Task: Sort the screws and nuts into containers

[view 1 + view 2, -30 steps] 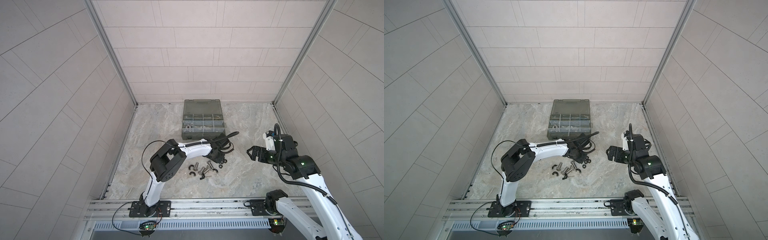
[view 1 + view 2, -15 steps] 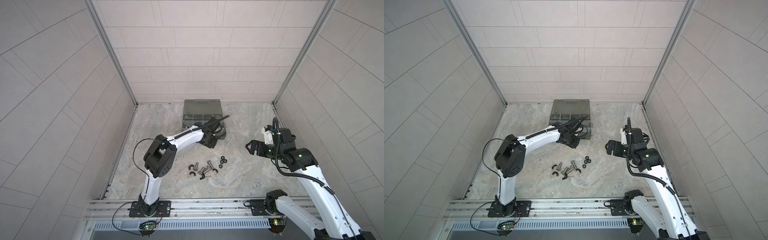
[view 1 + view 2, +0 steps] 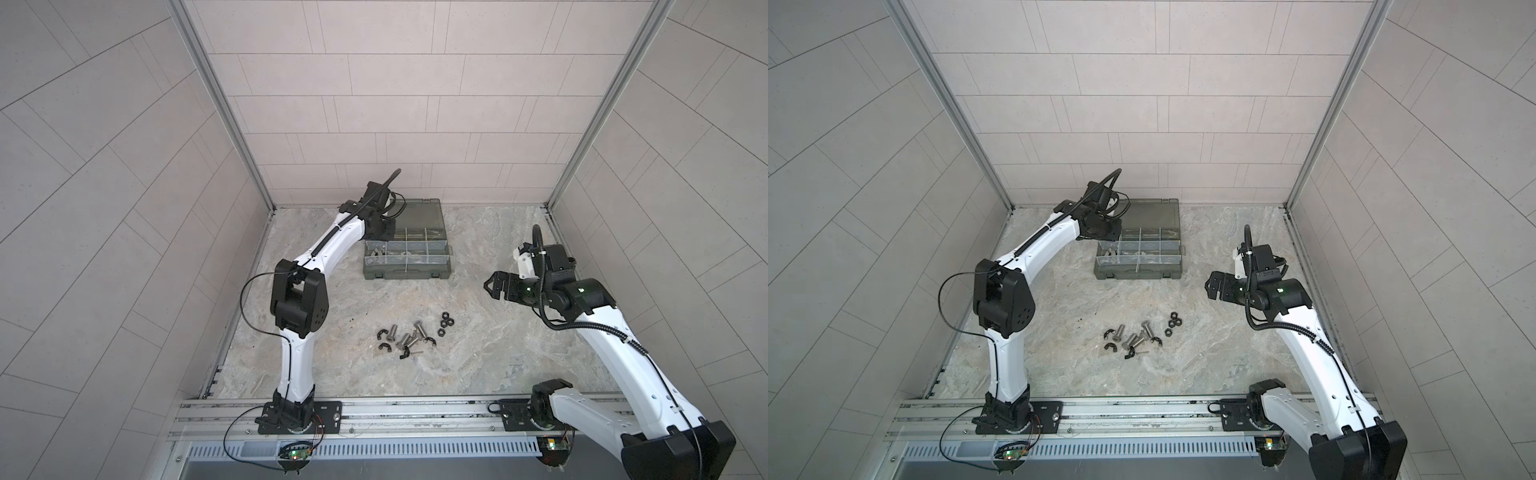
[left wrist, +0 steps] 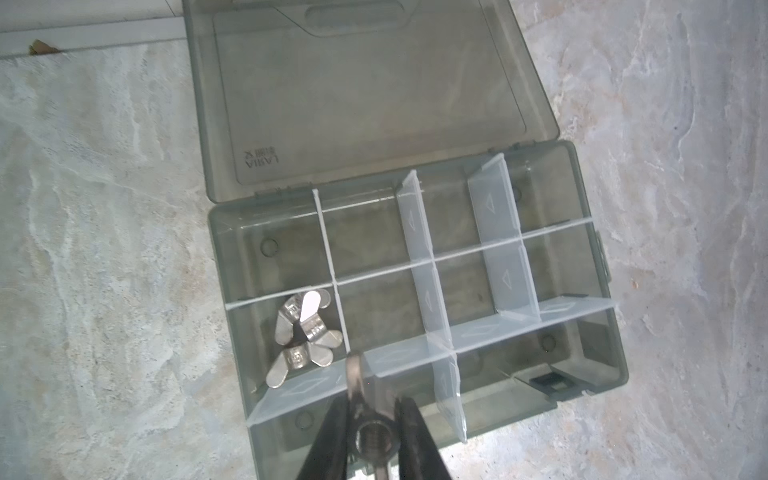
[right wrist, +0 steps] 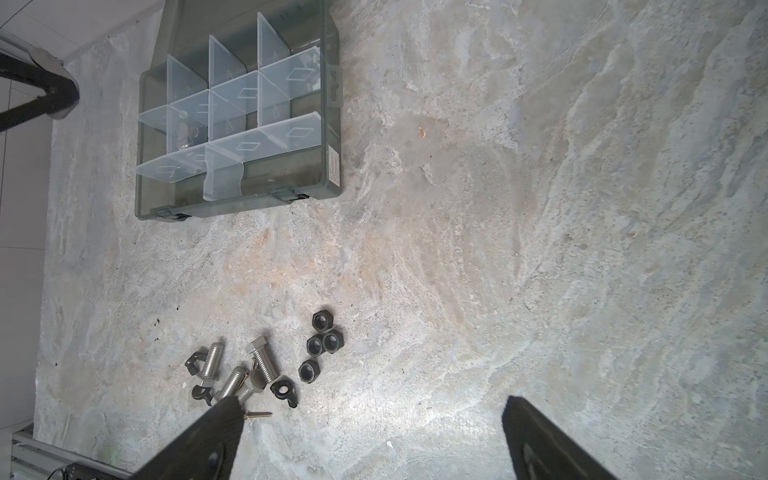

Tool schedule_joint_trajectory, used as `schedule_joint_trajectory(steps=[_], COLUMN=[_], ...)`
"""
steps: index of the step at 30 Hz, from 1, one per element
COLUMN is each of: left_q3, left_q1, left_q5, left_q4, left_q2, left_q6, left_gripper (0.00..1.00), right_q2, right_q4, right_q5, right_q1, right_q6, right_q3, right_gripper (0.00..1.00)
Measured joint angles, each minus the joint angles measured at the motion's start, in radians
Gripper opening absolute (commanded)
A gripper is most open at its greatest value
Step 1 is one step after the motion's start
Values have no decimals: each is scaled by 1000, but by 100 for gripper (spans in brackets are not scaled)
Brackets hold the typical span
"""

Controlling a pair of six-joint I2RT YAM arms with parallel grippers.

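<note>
My left gripper (image 4: 374, 401) is shut on a silver winged nut (image 4: 375, 440) above the left end of the open grey-green case (image 4: 216, 257), close to the container where three winged nuts (image 4: 305, 332) lie. Both top views show this gripper (image 3: 380, 235) (image 3: 1106, 235) over the case (image 3: 407, 274) (image 3: 1138, 274). Several silver screws (image 3: 409, 336) (image 3: 1136, 338) (image 5: 264, 359) and black hex nuts (image 3: 445, 323) (image 3: 1173, 323) (image 5: 322, 345) lie on the floor. My right gripper (image 3: 492, 286) (image 3: 1212, 286) (image 5: 370, 405) hovers open, right of the pile, holding nothing.
Black hooked clips (image 5: 284, 390) and a thin small screw (image 5: 257, 414) lie mixed in the pile. The case's smoky lid (image 4: 374, 104) lies open flat toward the back wall. Side walls close in the marble floor (image 3: 478, 365).
My left arm has swung from the pile up to the case's far left end, carrying the winged nut. The right gripper has shifted slightly and stays open.
</note>
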Motion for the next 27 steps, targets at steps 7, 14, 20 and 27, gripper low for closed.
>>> schedule_joint_trajectory(steps=[7, 14, 20, 27], left_q3=[15, 18, 24, 24], left_q1=[52, 66, 66, 66], left_q5=[2, -2, -1, 1], left_q4=[-24, -39, -42, -44], left_q2=[81, 122, 150, 160], left_q6=[0, 11, 18, 20], left_gripper=[18, 19, 19, 43], right_q2=[24, 43, 43, 47], right_q4=[25, 45, 45, 45], right_q5=[-2, -6, -5, -5], right_q1=[0, 0, 0, 0], right_q6=[1, 4, 4, 4], right_q3=[0, 0, 0, 0], right_gripper=[99, 99, 99, 99])
